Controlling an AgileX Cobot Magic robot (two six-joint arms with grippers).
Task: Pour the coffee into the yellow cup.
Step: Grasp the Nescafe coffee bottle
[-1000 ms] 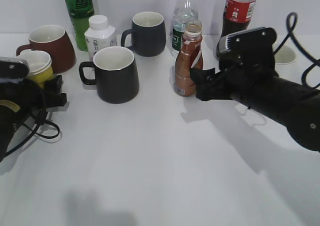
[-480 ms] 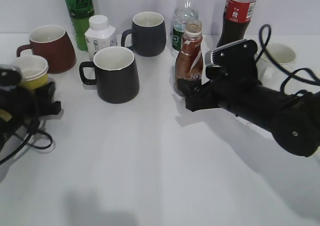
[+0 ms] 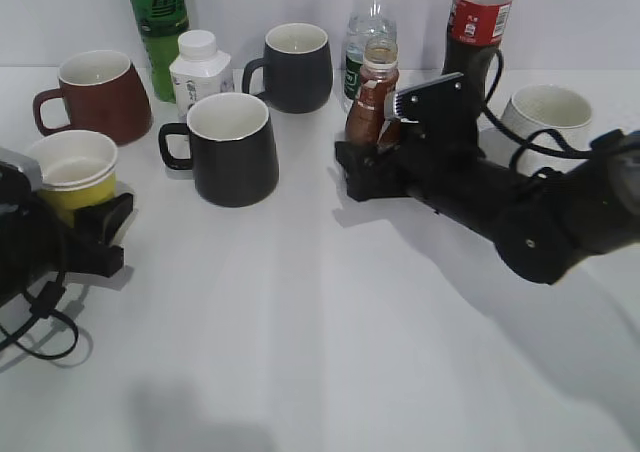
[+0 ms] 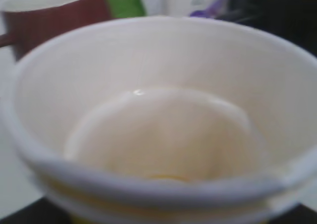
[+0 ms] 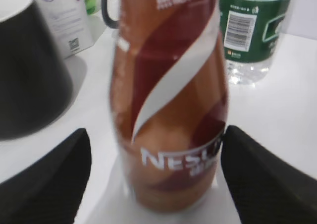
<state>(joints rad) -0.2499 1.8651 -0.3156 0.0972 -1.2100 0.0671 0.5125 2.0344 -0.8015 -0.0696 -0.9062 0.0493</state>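
The yellow cup (image 3: 73, 175), white inside and empty, is at the left edge, carried by my left gripper (image 3: 84, 222). It fills the left wrist view (image 4: 163, 110), where the jaws are hidden under it. The brown coffee bottle (image 3: 373, 92) stands upright at the back middle. My right gripper (image 3: 362, 168) is open with one finger on each side of the bottle's base. In the right wrist view the bottle (image 5: 168, 100) sits between the fingers (image 5: 154, 140). There is a gap on the left, and the right finger is at the bottle's edge.
A black mug (image 3: 232, 147) stands between the two grippers. Behind are a dark mug (image 3: 295, 67), a brown mug (image 3: 95, 92), a green bottle (image 3: 157, 22), a small white bottle (image 3: 200, 67), a water bottle (image 3: 368, 32), a cola bottle (image 3: 478, 27) and a white cup (image 3: 545, 112).
My left gripper has carried the yellow cup forward and a little right. My right gripper has moved left, so its fingers now straddle the coffee bottle.
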